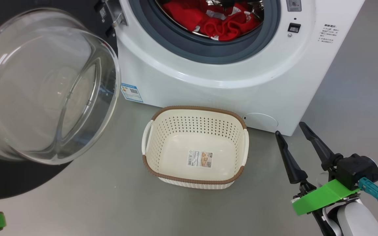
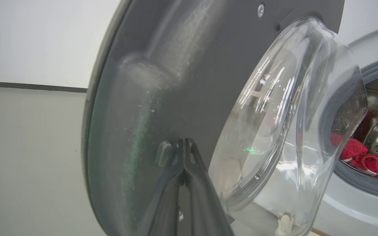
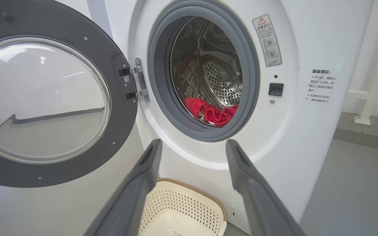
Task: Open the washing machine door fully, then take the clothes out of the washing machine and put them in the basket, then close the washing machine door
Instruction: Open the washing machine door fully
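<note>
The washing machine point(image 1: 208, 72) stands with its round black door point(image 1: 44, 85) swung wide to the left, glass bowl bulging toward me. Red clothes point(image 1: 215, 19) with white patches lie in the steel drum point(image 3: 215, 75). The cream basket point(image 1: 195, 108) sits on the floor before the washer, holding just its label sticker. My right gripper point(image 1: 289, 128) hovers open right of the basket, apart from it; in the right wrist view its fingers point(image 3: 149, 164) frame the drum opening. My left gripper point(image 2: 185, 142) is shut, tips at the door's dark inner face point(image 2: 182, 65) beside the glass bowl point(image 2: 281, 131).
Grey floor point(image 1: 110, 203) spreads around the basket and right of the washer. A blue energy sticker point(image 1: 131, 92) marks the washer's lower left front. A white railing point(image 3: 372, 95) stands behind on the right. The open door takes up the space at left.
</note>
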You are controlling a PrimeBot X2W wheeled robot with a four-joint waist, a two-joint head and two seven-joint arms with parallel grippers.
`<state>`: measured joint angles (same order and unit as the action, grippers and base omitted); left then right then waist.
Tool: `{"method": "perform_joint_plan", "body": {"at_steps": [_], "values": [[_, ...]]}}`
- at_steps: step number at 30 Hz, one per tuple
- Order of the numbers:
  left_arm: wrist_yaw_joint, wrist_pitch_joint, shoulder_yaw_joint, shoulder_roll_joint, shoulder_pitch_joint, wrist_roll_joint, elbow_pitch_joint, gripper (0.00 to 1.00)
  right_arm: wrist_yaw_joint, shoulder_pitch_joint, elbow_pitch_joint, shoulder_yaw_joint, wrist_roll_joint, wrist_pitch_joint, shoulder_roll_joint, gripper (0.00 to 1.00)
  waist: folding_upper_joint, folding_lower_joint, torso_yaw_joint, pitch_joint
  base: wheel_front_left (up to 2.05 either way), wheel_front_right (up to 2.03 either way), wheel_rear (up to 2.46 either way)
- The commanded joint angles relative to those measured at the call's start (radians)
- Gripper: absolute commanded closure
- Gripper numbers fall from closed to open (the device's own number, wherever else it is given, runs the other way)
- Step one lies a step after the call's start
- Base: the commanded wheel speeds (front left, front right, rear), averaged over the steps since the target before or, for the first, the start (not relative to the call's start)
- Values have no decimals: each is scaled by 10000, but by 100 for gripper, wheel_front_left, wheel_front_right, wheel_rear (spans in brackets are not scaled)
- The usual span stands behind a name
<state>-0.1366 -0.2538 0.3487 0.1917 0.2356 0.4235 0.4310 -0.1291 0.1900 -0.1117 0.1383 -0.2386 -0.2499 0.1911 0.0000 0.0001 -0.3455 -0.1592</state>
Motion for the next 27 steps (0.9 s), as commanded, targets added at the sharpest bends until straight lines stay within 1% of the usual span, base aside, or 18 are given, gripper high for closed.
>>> {"method": "perform_joint_plan", "body": {"at_steps": [1, 11, 18, 27], "values": [[59, -80, 448, 649, 367, -51, -60, 100, -16, 233, 303, 236, 141, -118, 34, 0, 0, -1, 3, -41, 0, 0, 0], [59, -80, 520, 1139, 1186, 248, 793, 100, -16, 530, 471, 272, 234, -118, 119, 0, 0, -1, 18, -526, 0, 0, 0], [59, -80, 729, 1612, 1807, 352, 1585, 100, -16, 685, 462, 326, 315, -118, 98, 0, 0, -1, 88, -701, 0, 0, 0], [59, -80, 1012, 1865, 2169, 306, 2265, 100, -16, 785, 397, 337, 318, -118, 102, 0, 0, -1, 147, -718, 0, 0, 0]]}}
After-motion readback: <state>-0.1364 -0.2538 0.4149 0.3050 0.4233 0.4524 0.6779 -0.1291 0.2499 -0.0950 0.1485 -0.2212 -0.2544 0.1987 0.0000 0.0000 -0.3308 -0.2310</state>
